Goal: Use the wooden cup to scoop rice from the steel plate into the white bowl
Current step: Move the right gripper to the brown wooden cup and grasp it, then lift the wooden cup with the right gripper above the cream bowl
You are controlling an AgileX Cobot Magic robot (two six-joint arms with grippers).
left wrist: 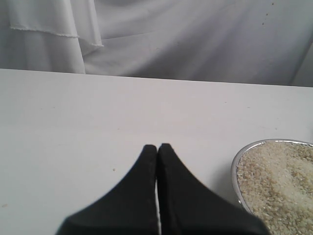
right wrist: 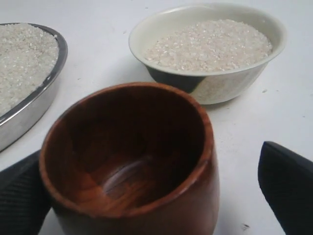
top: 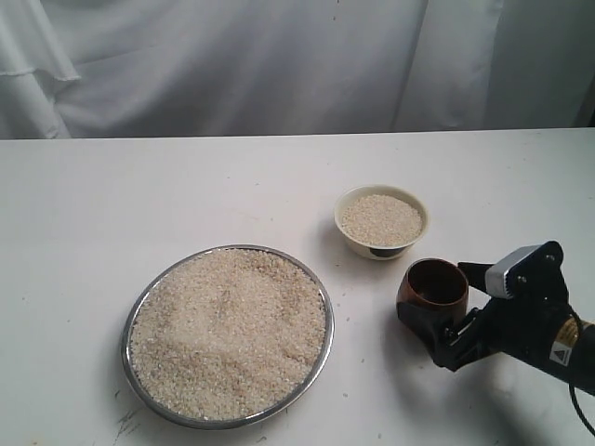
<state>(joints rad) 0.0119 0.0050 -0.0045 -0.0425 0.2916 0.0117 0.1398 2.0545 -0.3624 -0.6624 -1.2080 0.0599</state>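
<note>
The steel plate sits front left, heaped with rice. Behind and to its right stands the white bowl, filled with rice. The wooden cup stands upright and empty just in front of the bowl. My right gripper is open around it; in the right wrist view the cup sits between the fingers, with a gap on one side. That view also takes in the bowl and the plate. My left gripper is shut on nothing, held well above the table, off to the left of the plate.
The white table runs back to a pale cloth backdrop. The left arm is out of the exterior view. A few stray marks lie by the plate's front edge.
</note>
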